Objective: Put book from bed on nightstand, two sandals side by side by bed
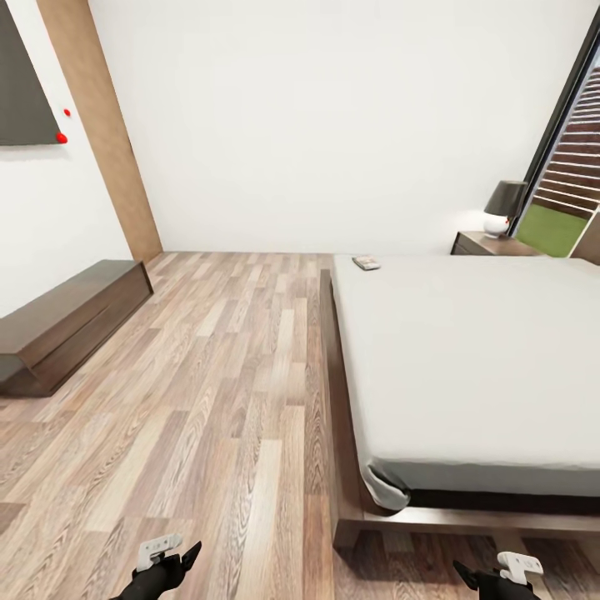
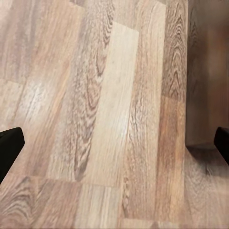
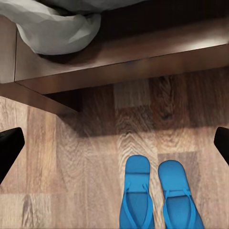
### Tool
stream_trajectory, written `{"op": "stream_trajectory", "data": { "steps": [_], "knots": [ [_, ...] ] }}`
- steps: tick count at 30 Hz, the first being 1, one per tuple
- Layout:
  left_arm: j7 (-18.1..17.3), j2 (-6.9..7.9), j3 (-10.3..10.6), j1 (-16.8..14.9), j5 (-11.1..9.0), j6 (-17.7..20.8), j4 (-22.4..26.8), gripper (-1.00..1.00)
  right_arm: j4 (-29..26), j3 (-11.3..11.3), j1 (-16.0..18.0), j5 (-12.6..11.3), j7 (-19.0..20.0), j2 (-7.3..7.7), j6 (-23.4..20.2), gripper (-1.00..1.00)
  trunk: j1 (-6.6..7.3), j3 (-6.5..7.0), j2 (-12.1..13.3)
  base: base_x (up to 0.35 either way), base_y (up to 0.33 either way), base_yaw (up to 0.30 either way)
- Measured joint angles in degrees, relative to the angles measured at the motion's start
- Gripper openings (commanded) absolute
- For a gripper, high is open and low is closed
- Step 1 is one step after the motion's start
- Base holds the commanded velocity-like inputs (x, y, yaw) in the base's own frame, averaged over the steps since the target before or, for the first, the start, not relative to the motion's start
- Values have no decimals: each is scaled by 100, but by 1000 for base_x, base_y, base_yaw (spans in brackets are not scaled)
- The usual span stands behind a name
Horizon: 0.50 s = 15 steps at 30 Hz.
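Well, your book point(image 1: 366, 262) lies on the bed point(image 1: 467, 367) at its far corner, about 12 o'clock in the head view, with the nightstand point(image 1: 492, 243) (lamp point(image 1: 504, 207) on top) at 1 o'clock. The two sandals point(image 3: 160, 198) sit side by side on the floor point(image 1: 217, 400) near the bed frame. Your left gripper point(image 2: 114, 143) and right gripper point(image 3: 114, 148) both have their fingers apart, holding nothing.

Off-white bed point(image 1: 467, 358) at right, book point(image 1: 366, 263) at its far corner (away from the nightstand point(image 1: 487, 244)), plank floor point(image 1: 208, 400).
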<state>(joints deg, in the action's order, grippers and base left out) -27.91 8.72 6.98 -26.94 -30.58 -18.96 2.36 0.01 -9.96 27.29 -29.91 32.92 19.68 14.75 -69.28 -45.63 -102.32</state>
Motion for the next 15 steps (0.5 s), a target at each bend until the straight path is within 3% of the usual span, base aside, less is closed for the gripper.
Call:
{"op": "stream_trajectory", "data": {
  "steps": [13, 15],
  "knots": [
    [6, -5, 2, 0, 2, 0, 0, 100, 0, -6, 0, 1, -2, -5, 0, 100, 286, 233, 521, 0, 0, 0],
    [7, -38, 2, 0, 3, 0, 0, 100, 7, -10, 0, 3, -9, -82, 2, 100, 330, 269, 602, 0, 0, 0]
  ]
}}
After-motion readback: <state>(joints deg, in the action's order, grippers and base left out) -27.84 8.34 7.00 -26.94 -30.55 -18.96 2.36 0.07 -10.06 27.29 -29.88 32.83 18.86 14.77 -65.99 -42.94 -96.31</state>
